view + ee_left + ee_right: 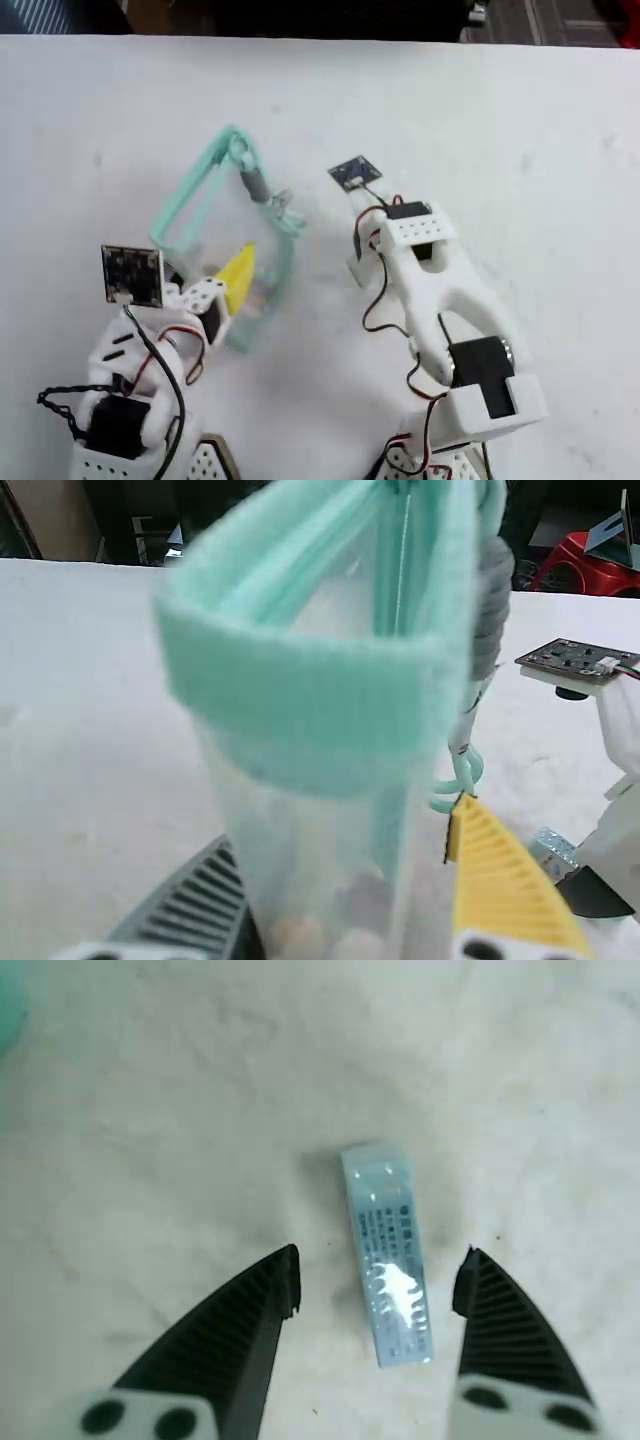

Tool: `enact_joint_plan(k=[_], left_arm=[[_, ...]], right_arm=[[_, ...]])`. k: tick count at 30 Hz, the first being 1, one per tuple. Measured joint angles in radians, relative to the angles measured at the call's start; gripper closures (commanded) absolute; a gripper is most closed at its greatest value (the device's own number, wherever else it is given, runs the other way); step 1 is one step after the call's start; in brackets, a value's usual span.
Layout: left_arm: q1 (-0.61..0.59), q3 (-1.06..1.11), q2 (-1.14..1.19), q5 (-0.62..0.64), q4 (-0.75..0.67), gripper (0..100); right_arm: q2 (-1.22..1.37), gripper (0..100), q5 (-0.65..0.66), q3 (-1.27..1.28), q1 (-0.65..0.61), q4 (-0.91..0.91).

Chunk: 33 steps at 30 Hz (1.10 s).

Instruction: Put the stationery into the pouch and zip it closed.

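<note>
A clear pouch [222,222] with mint-green trim lies left of centre on the white table, its mouth spread open. My left gripper [235,285] is shut on its near end; in the left wrist view the pouch [300,700] stands pinched between the grey and yellow fingers [500,880]. A grey zipper pull [256,185] sits on the far rim. Some small pale items [340,940] rest inside. My right gripper [379,1260] is open, pointing down over a small clear-blue stationery packet [390,1260] that lies flat on the table between its fingers. That gripper [358,262] is just right of the pouch.
The table [500,120] has bare white room at the back and right. Its far edge [300,38] runs along the dark floor. The right arm's camera board [575,660] sits close beside the pouch.
</note>
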Motion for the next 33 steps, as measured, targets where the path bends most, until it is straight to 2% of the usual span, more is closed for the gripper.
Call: enact_joint_plan(k=[4, 12, 33], left_arm=[[0.000, 0.003, 0.000, 0.000, 0.000, 74], [0.000, 0.003, 0.000, 0.000, 0.000, 74], [0.000, 0.003, 0.000, 0.000, 0.000, 74]], right_arm=[[0.006, 77.3, 0.000, 0.000, 0.000, -0.023], [0.009, 98.1, 0.000, 0.005, 0.041, -0.069], [0.009, 96.8, 0.000, 0.005, 0.046, -0.075]])
